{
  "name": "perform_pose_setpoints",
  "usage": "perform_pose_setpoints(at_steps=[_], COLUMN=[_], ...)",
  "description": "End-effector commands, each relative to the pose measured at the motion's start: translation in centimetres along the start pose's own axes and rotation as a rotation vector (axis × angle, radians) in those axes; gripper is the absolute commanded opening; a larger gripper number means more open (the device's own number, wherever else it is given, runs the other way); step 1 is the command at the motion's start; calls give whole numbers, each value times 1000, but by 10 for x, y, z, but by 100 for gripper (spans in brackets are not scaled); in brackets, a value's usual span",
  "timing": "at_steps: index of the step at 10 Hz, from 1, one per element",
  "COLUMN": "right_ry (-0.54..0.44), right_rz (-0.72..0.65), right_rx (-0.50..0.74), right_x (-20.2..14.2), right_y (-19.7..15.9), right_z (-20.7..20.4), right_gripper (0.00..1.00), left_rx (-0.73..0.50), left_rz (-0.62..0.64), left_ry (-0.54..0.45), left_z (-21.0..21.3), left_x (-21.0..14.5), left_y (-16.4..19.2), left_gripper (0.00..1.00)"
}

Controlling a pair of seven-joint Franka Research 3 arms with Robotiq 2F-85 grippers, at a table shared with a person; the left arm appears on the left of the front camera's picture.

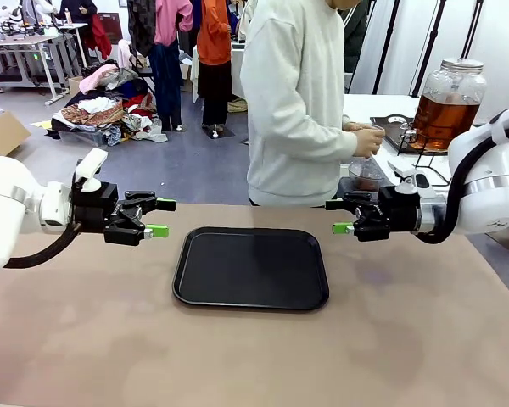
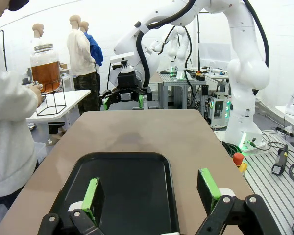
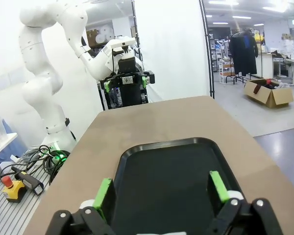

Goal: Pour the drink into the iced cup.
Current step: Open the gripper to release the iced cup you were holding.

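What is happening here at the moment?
A person stands at the far side table by the jar dispenser of amber drink, hands near its tap, with a cup below them. The left gripper and right gripper hang open and hold nothing, either side of the black tray.

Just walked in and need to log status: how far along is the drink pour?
Done: nothing on the robot's side; the black tray is bare. In hand: the person's hands are at the side table, by the jar dispenser of amber drink, over a cup partly hidden. Left claw and right claw hang open, facing each other over the table. Left: whether pouring has begun cannot be told.
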State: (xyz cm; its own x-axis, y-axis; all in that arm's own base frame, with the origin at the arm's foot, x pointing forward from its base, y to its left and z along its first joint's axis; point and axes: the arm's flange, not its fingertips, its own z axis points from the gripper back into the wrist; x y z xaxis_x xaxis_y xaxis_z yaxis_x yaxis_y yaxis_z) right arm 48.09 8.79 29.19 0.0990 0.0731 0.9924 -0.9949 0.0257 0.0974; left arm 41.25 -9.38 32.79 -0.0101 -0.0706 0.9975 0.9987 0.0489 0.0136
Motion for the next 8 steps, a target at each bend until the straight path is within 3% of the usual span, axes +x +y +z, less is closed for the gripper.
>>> perform_pose_setpoints(at_steps=[1,8], right_ry=[7,7], right_rz=[-5,-5], right_rx=[-2,-2], right_x=[1,1], right_y=[-1,-1], right_z=[0,0], right_gripper=[100,100], left_rx=[3,3], left_rz=[-10,-10], left_ry=[-4,-4], left_z=[0,0], left_x=[1,1], left_y=[-2,-2], left_gripper=[100,100])
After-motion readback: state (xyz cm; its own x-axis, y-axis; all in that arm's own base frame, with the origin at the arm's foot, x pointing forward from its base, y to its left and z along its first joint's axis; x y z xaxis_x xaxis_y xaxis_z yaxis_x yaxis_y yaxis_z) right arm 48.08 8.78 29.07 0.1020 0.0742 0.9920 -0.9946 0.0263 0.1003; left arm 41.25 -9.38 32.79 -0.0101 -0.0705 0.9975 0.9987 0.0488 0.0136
